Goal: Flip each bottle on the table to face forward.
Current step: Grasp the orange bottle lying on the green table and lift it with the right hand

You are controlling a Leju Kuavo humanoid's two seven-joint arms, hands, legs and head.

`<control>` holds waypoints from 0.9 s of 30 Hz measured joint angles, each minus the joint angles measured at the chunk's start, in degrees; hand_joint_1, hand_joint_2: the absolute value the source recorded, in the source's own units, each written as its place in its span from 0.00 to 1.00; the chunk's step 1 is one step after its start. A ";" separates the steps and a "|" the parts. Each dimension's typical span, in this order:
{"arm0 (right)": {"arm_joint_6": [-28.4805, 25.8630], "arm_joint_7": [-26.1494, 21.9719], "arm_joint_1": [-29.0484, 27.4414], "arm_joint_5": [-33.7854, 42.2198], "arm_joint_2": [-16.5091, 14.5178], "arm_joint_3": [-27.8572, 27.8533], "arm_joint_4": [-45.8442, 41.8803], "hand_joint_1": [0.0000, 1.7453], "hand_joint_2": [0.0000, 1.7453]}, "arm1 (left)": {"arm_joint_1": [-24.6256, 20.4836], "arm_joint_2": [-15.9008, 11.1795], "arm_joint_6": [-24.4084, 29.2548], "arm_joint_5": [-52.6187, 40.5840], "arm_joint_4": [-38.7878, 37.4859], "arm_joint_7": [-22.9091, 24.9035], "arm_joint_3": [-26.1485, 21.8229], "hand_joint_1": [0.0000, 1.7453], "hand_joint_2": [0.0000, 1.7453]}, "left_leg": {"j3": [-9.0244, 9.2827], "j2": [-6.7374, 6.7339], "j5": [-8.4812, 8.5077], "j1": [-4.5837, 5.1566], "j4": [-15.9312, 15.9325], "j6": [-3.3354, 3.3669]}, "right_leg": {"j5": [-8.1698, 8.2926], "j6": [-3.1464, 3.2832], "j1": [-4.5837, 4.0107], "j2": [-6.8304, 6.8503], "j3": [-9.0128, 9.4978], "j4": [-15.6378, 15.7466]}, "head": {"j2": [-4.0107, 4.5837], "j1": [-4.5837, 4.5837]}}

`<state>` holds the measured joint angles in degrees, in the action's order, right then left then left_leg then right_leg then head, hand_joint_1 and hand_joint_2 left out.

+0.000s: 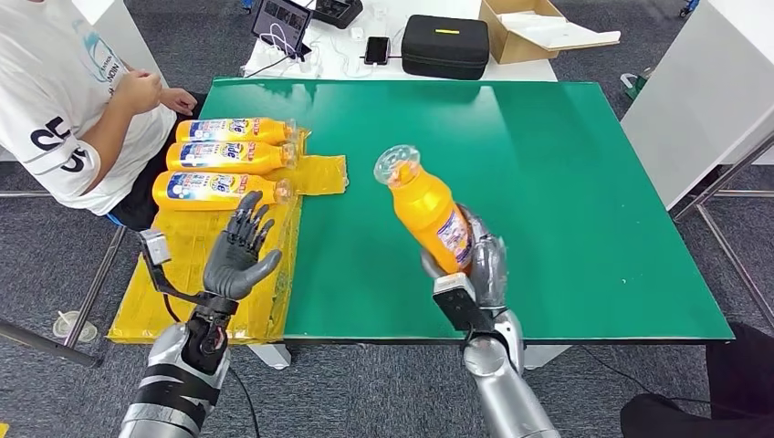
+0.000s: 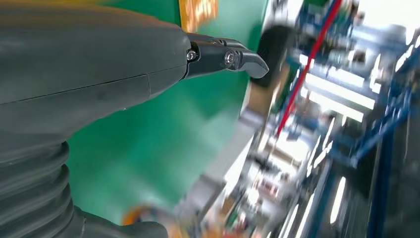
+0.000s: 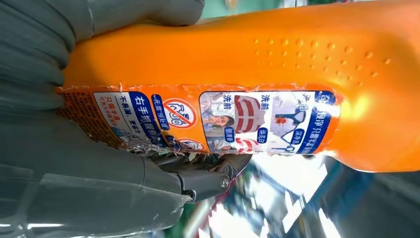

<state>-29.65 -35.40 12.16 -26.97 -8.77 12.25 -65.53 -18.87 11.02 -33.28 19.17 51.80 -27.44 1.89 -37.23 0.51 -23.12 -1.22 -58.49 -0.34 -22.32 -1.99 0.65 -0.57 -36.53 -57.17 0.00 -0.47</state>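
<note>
My right hand (image 1: 479, 260) grips an orange bottle (image 1: 427, 208) by its lower body, lifted above the green table (image 1: 566, 182) and tilted with its clear cap toward the upper left. Close up, the held orange bottle (image 3: 277, 84) shows a torn label with small pictures, and my right hand (image 3: 64, 163) wraps its base. Three more orange bottles lie on their sides on a yellow sheet (image 1: 196, 265) at the table's left: far one (image 1: 233, 130), middle one (image 1: 226, 157), near one (image 1: 214, 189). My left hand (image 1: 239, 251) hovers open just in front of the near one, fingers (image 2: 233, 57) spread.
A person in a white shirt (image 1: 64, 100) sits at the left of the table, hands near the bottles. A black case (image 1: 445, 46), a cardboard box (image 1: 538, 32) and a phone (image 1: 376, 49) lie on a white table beyond. Open green surface spreads to the right.
</note>
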 joint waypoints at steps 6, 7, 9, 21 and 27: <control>1.51 -3.08 1.84 -0.64 -5.00 1.80 11.67 1.00 1.00 | 0.26 -0.01 -1.52 0.17 0.34 -0.08 6.88 0.00 1.00 | -0.08 0.00 0.00 0.00 0.00 0.00 | -0.01 0.01 0.00 0.00 -0.07 0.00 | -0.01 0.00; 1.19 -3.16 2.30 -1.33 -5.68 2.41 13.17 1.00 1.00 | 0.23 -0.02 -1.51 0.16 0.34 -0.07 7.78 0.00 1.00 | -0.09 0.00 0.00 0.00 0.00 0.00 | -0.01 0.01 0.00 0.00 -0.08 0.00 | -0.01 0.01; 0.53 -3.20 3.19 -2.55 -6.96 3.84 15.67 1.00 1.00 | 0.12 -0.03 -1.45 0.13 0.32 -0.13 9.35 0.00 1.00 | -0.09 0.00 0.01 0.00 0.00 0.00 | -0.01 0.01 0.01 0.00 -0.09 0.00 | -0.01 0.01; -3.05 -1.37 7.25 -5.70 -10.57 12.04 22.12 1.00 1.00 | -2.35 -0.58 -0.68 0.36 -2.16 0.20 14.86 0.00 1.00 | -0.10 0.00 0.02 0.00 0.00 0.00 | -0.01 0.01 0.01 0.00 -0.10 0.00 | -0.01 0.01; -3.15 -0.29 8.06 -5.98 -10.75 13.73 22.96 1.00 1.00 | -2.61 -0.81 -1.85 1.85 -3.59 0.58 15.10 0.00 1.00 | -0.11 0.00 0.01 0.00 0.00 0.00 | -0.01 0.01 0.01 0.00 -0.12 0.00 | 0.00 0.01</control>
<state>-32.80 -35.69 20.22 -32.94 -19.52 25.98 -42.57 -21.48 10.21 -35.13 21.02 48.21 -26.85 16.99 -37.33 0.51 -23.11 -1.21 -58.49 -0.34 -22.33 -1.98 0.66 -0.57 -36.65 -57.17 0.00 -0.46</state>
